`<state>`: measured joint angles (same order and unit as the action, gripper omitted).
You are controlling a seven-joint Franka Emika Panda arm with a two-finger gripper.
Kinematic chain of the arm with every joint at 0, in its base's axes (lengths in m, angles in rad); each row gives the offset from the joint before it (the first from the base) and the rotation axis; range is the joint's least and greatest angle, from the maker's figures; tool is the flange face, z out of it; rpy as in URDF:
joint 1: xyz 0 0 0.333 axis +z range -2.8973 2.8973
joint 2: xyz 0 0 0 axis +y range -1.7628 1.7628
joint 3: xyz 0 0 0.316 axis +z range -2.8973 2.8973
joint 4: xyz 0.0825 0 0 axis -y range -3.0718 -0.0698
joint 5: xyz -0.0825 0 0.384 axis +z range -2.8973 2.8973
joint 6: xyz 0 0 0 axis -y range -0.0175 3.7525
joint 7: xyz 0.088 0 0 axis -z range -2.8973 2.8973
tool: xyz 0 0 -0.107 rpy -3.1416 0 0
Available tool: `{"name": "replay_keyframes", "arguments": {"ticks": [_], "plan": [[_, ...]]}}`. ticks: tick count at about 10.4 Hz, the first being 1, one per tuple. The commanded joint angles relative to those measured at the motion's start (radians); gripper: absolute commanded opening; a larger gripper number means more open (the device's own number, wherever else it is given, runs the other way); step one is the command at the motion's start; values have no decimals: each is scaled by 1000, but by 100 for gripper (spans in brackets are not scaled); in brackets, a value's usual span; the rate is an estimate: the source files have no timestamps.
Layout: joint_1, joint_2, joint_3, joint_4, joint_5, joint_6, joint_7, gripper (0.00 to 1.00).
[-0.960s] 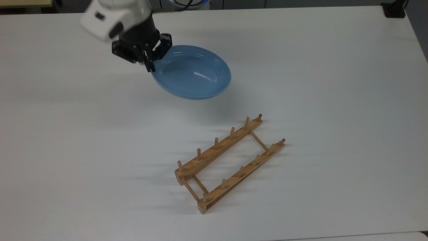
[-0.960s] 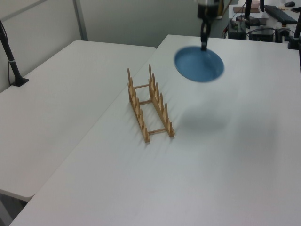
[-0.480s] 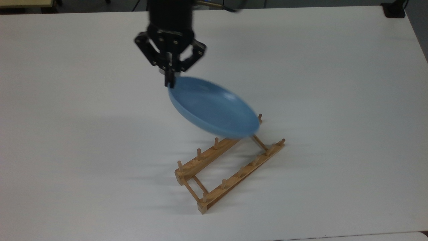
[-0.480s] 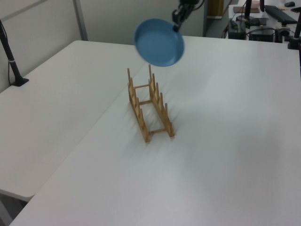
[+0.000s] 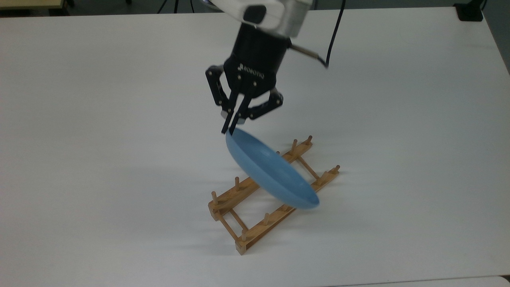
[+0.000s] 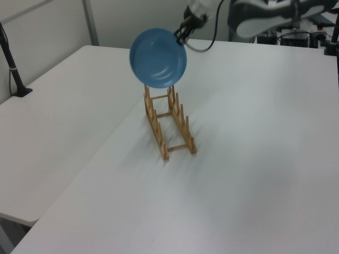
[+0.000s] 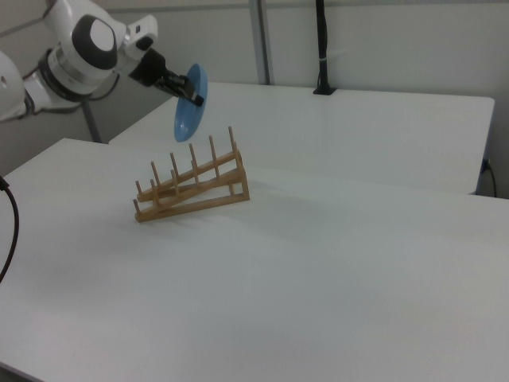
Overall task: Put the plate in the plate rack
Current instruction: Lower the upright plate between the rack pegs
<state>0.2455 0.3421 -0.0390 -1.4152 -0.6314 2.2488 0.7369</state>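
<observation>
The white surface (image 5: 99,159) carries the plate rack (image 5: 255,207), which sits where it sat a second ago, its two pegged rails running diagonally in the top view; what has changed is everything above it. The arm (image 7: 79,44) has swung across from the far side of the surface and now leans in over the rack, and the plate (image 5: 271,171), which a second ago hung nearly flat and well apart from the rack, has been turned up onto its edge. In the left view the plate (image 6: 158,58) shows its full round face above the rack's far end (image 6: 159,98); in the right view it is a thin upright sliver (image 7: 191,102) above and just behind the far pegs of the rack (image 7: 191,187), not yet touching them as far as I can tell. The tool (image 5: 230,126) is clamped narrow on the plate's upper rim. I judge the carry and the tilting largely done: what is left is to line the lower edge up with a gap between two peg pairs and lower it in, where a slight misalignment could catch a peg or nudge the light frame
</observation>
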Motion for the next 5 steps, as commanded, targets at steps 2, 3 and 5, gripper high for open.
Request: {"name": "replay_keyframes", "arguments": {"ticks": [2,3,5], "plan": [[9,38,-9,-37,-247,77,229,0],[12,50,-9,-39,-269,77,229,0],[12,54,-9,-74,-310,78,229,0]]}}
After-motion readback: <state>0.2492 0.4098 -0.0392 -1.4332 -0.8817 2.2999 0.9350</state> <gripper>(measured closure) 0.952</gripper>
